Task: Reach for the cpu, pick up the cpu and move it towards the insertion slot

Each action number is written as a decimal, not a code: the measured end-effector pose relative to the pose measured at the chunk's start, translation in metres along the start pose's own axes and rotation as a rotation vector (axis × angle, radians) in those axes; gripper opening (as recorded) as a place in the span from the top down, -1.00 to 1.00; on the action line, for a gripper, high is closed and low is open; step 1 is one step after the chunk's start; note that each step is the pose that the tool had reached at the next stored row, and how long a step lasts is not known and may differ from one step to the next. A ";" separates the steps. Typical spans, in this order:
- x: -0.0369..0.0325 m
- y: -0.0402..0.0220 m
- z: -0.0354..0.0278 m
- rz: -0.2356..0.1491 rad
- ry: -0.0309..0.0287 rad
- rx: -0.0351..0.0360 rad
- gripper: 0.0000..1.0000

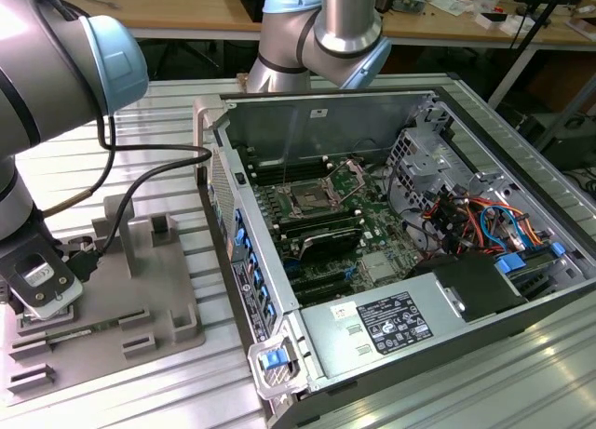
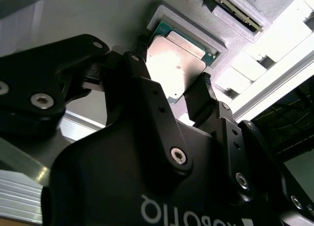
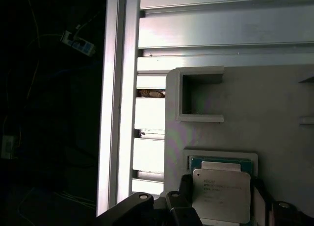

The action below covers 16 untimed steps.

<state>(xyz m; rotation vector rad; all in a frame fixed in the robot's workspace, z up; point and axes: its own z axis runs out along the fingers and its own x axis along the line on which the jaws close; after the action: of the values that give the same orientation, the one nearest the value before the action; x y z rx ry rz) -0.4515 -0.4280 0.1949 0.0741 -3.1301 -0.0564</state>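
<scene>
The cpu (image 3: 222, 194), a thin silvery square on a green base, lies in a framed recess of the grey plastic tray (image 3: 274, 108); in the second wrist view the cpu (image 2: 176, 59) shows between the black fingers (image 2: 133, 64). My gripper (image 3: 222, 204) straddles it, one finger against each side edge, shut on the chip, which sits level in its recess. In the exterior view the gripper (image 1: 42, 282) hangs low over the tray (image 1: 149, 280) at the exterior view's left and covers the chip. The insertion slot (image 1: 307, 201), with its shiny frame, is on the green motherboard inside the open case.
The open computer case (image 1: 391, 243) fills the exterior view's right, with tall metal walls, a drive cage and loose cables (image 1: 475, 220). The tray carries raised blocks (image 1: 160, 226). The arm's black cable (image 1: 140, 182) loops over the slatted aluminium table (image 1: 177, 113).
</scene>
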 end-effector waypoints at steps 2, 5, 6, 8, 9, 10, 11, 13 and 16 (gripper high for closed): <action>0.0000 0.0001 -0.0019 0.000 -0.0002 -0.0002 -0.10; -0.0001 0.0002 -0.0040 0.000 -0.0004 -0.0003 -0.10; -0.0001 0.0002 -0.0040 0.000 -0.0004 -0.0003 -0.10; 0.0000 0.0001 -0.0041 0.000 -0.0003 -0.0003 -0.10; 0.0000 0.0002 -0.0041 0.000 -0.0002 -0.0002 -0.10; 0.0000 0.0001 -0.0041 0.000 -0.0003 -0.0003 -0.10; 0.0000 0.0002 -0.0043 0.000 -0.0003 -0.0003 -0.10; 0.0000 0.0002 -0.0051 0.000 -0.0002 -0.0002 -0.10; -0.0002 0.0003 -0.0068 0.000 -0.0003 -0.0003 -0.10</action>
<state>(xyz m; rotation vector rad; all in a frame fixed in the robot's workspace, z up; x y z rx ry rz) -0.4512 -0.4279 0.2016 0.0741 -3.1304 -0.0568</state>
